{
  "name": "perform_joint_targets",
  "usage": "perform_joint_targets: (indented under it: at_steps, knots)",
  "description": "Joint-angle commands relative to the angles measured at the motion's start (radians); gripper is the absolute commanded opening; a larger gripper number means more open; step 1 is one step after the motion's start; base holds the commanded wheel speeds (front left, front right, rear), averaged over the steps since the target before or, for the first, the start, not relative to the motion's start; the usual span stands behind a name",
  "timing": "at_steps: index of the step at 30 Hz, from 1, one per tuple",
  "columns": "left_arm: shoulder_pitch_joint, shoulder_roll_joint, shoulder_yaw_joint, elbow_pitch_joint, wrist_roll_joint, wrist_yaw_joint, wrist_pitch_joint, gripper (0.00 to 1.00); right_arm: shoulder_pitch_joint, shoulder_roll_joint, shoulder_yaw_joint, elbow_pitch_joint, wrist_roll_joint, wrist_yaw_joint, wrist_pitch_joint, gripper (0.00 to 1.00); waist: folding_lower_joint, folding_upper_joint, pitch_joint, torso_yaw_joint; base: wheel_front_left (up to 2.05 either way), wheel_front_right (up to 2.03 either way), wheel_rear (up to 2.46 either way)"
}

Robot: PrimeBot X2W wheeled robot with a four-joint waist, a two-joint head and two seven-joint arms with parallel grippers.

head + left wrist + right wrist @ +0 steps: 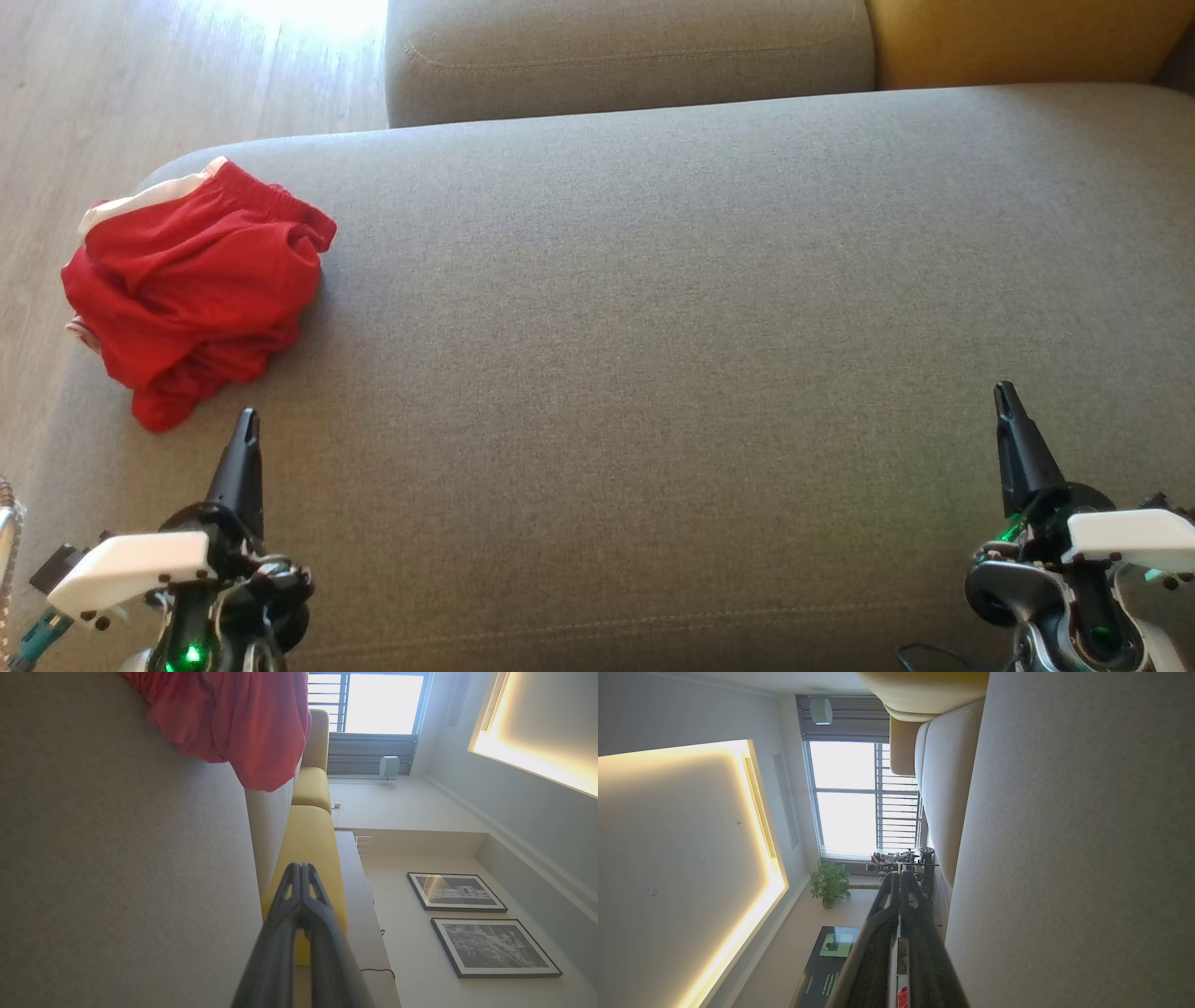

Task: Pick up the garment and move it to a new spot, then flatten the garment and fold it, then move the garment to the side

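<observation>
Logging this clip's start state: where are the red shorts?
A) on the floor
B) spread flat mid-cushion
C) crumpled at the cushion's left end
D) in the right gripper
C: the shorts lie crumpled at the left end of the grey cushion, just beyond the left gripper, untouched.

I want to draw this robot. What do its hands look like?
The left gripper and the right gripper each have long dark fingers tapering to a point, a white cover at the wrist, black joints and a green light. A teal cable hangs by the left one.
</observation>
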Motion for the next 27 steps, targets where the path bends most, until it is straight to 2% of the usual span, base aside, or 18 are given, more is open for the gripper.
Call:
perform_joint_targets:
  at_steps: [1,22,23,27]
  knots:
    - [-0.054,0.008,0.035,-0.029,0.012,-0.007,0.003,0.0,-0.049,-0.005,0.019,-0.032,-0.01,0.0,0.006,0.0,0.0,0.0,0.0,0.0,0.0,0.0,0.0]
    - [-0.054,0.008,0.035,-0.029,0.012,-0.007,0.003,0.0,-0.049,-0.005,0.019,-0.032,-0.01,0.0,0.006,0.0,0.0,0.0,0.0,0.0,0.0,0.0,0.0]
    - [0.001,0.0,-0.001,0.004,0.0,0.001,0.0,1.0,0.0,0.0,0.0,0.004,0.001,0.0,0.0,1.0,0.0,0.0,0.0,0.0,0.0,0.0,0.0]
    - [0.027,-0.006,-0.006,0.047,-0.002,0.001,-0.002,1.0,0.024,0.006,0.008,0.047,0.001,0.0,-0.002,1.0,0.0,0.0,0.001,0.0,0.0,0.0,0.0]
